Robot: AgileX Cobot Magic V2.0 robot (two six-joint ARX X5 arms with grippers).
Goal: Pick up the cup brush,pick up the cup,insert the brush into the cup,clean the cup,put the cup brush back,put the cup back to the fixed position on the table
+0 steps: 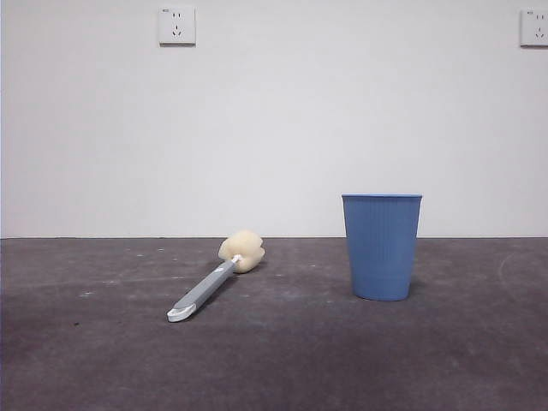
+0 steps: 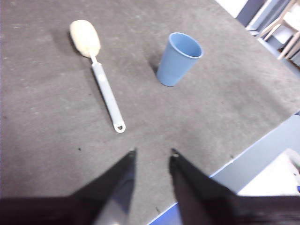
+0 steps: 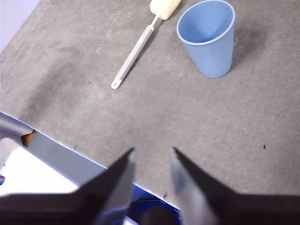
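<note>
A dark grey, scuffed worktop [image 1: 445, 360] is seen. The brush [image 1: 212, 278] is laid flat on it. The cup [image 1: 382, 247] is stood upright nearby, apart from the brush.

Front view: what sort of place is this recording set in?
Probably a lab or test room: a bare dark table against a plain white wall with power sockets, only a cup brush and blue cup out.

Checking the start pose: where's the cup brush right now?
In the front view the cup brush lies flat on the table, left of the upright cup and apart from it, sponge head toward the back wall; neither gripper is near it.
</note>
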